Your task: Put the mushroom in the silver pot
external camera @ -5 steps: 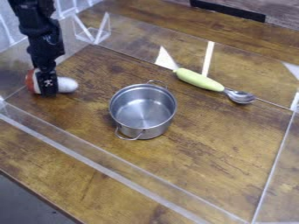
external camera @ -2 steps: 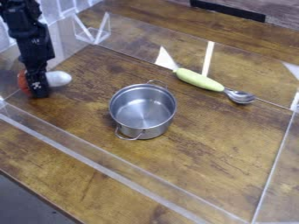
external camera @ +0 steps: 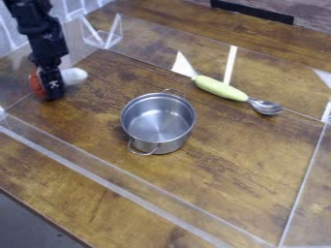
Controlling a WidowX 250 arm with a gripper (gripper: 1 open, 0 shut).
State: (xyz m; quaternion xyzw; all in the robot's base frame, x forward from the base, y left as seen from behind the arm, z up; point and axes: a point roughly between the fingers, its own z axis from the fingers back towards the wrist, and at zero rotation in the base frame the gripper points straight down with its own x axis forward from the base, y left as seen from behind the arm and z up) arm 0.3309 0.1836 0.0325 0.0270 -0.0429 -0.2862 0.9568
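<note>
Mushroom [external camera: 65, 77]: lying on its side at the far left of the counter [external camera: 233, 174], white stem pointing right toward the pot, red-brown cap tucked under my hand [external camera: 49, 85]. Change over the last second: my jaws have stayed closed around the cap end, and the mushroom has shifted a little up the frame along with the hand, its stem now tipped slightly upward. I read this as the grasp holding, so the pick-up step looks about done and the carry has barely begun; whether the mushroom has fully left the wood I cannot tell. Silver pot [external camera: 158, 121]: upright near the centre, empty, well apart from the mushroom to its right. Beyond it, the metal spoon with the yellow-green handle is unmoved near the back. Pose: arm comes down from the top-left corner, hand pointing straight down, fingertips low at counter level.
</note>
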